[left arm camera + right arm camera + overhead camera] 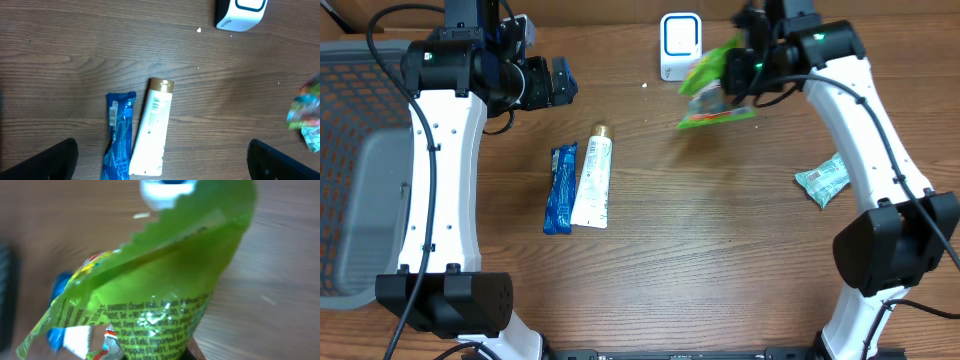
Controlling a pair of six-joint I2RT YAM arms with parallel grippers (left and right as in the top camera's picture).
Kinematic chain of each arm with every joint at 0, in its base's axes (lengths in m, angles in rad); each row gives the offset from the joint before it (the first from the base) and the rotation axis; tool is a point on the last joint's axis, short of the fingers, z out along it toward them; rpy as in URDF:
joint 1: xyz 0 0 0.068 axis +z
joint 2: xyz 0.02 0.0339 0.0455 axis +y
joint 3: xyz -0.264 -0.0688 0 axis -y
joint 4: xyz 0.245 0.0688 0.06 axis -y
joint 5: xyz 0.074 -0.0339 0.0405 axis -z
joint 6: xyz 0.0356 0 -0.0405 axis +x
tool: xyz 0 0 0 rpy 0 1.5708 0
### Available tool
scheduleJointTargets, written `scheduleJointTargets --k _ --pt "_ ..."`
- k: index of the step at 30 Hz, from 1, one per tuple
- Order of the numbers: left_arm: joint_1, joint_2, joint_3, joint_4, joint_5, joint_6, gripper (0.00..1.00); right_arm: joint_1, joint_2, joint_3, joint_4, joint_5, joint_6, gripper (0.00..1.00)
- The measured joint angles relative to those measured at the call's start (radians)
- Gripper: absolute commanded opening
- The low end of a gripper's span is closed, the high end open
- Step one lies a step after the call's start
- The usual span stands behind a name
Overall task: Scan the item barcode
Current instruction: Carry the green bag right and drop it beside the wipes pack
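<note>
Overhead, the right hand is clamped on a green bag just beside the scanner; its wrist view shows the bag's small print; the left hand stands wide apart

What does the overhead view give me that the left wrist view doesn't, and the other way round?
Only overhead: the grey basket on the left, and the right gripper holding the green bag up beside the white scanner.
Only left wrist: the barcode printed on the white tube, near its gold cap.
Both: the tube lying beside the blue wrapper, the teal packet on the right, the scanner, and the green bag, though the left wrist catches only what looks like a blurred edge of it.
</note>
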Motion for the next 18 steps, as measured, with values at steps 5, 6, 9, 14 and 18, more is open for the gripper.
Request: scheduleJointTargets --k 5,6,9,14,18 --pt "0.0 0.0 0.0 0.001 0.0 0.0 1.0 -0.127 0.0 -0.171 0.156 0.286 0.388 0.04" --pt "0.0 0.0 0.0 0.0 0.0 0.0 1.0 -0.156 0.004 -0.236 0.207 0.32 0.462 0.04" --pt "0.0 0.0 0.0 0.0 0.0 0.0 1.0 -0.253 0.013 -0.401 0.321 0.362 0.609 0.04" --pt "0.0 0.0 0.0 0.0 0.0 0.0 1.0 -0.399 0.018 -0.512 0.386 0.326 0.708 0.75" --pt "0.0 0.0 0.0 0.0 0.0 0.0 1.0 -0.431 0.018 -0.501 0.373 0.205 0.611 0.91"
